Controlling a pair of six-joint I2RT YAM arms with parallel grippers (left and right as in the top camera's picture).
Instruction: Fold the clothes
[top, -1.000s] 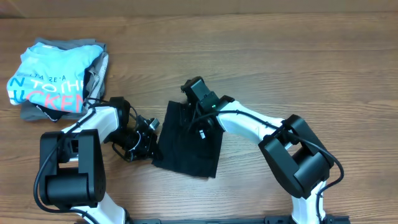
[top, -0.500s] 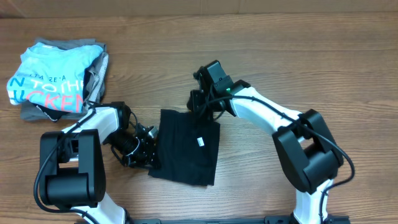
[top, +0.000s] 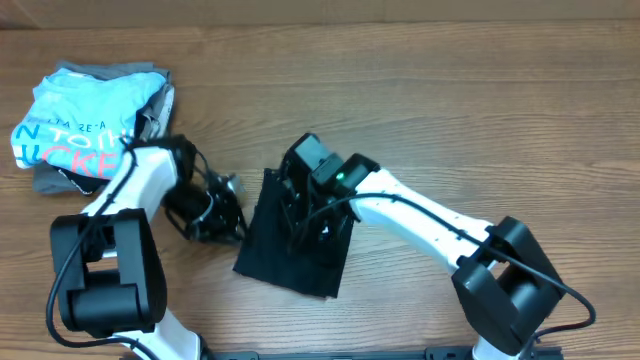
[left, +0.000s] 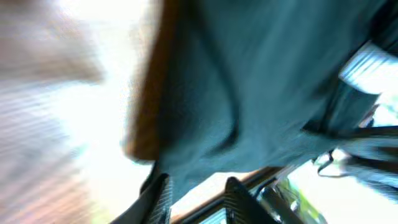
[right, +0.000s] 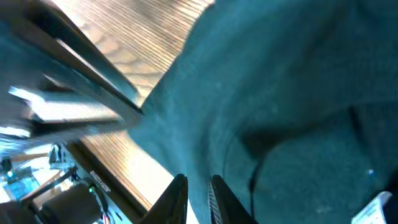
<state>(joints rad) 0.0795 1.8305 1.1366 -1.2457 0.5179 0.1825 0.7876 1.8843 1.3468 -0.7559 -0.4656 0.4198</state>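
Black T-shirt (top: 290, 262) lies folded into a slanted rectangle on the wooden table (top: 450, 100). It sits well to the right of the clothes pile and nearer the robot's base. That pile is a light blue shirt (top: 75, 135) with white and pink lettering on top of folded grey garments (top: 160, 105).

The left gripper (top: 222, 212) hangs between the pile and the T-shirt, just beside the T-shirt's pile-side edge. Its wrist view is blurred, but its fingers (left: 158, 196) seem parted with nothing between them, and the dark cloth fills the frame just beyond their tips.

The right gripper (top: 298, 212) is held above the T-shirt. Its arm reaches in from the side away from the pile. In its wrist view the fingers (right: 177, 196) stand close together with only a thin slit between them, above the rumpled black fabric. Whether they pinch a fold of it I cannot tell.
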